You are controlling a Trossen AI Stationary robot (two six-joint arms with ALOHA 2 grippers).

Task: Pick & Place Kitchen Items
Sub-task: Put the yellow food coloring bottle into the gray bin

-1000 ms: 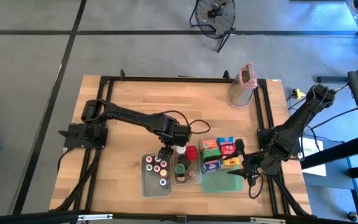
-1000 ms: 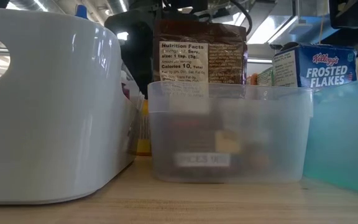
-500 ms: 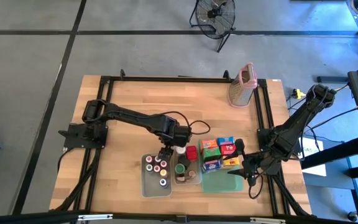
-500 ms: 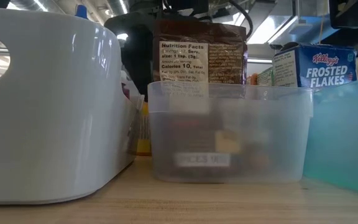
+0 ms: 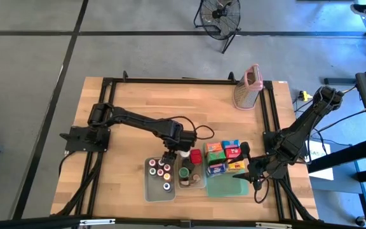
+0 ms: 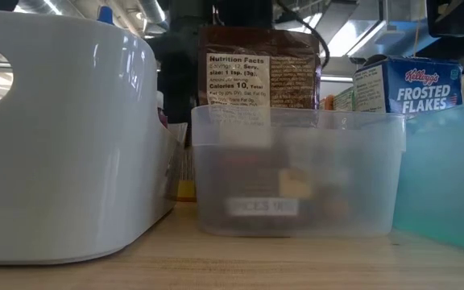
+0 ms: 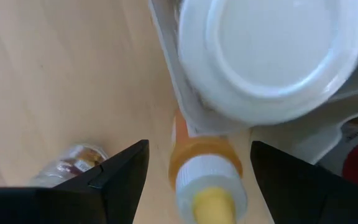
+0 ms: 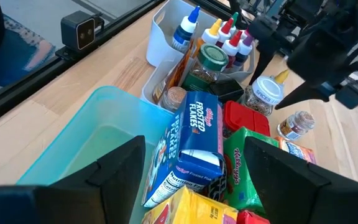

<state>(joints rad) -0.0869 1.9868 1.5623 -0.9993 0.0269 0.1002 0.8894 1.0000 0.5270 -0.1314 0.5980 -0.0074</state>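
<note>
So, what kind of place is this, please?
Probably a robot lab or workshop, not a real kitchen: a wooden table in a black frame on a grey concrete floor, a floor fan, and small groceries such as the Frosted Flakes carton.

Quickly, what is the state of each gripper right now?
Left gripper: open, around a small yellow-capped bottle, not gripping it.
Right gripper: open, empty.

- Blurred beyond reading: contents and label of the clear tub [image 6: 296,173] in the low view.
- Cut off by the edge there: white bin [image 6: 63,137] and teal tray [image 6: 449,173].
- Only partly visible in the tub: brown packet [image 6: 260,72].
- Out of focus, cropped in the left wrist view: white-capped jar [image 7: 272,56].
- Too small overhead for labels: little bottles [image 5: 160,170].
</note>
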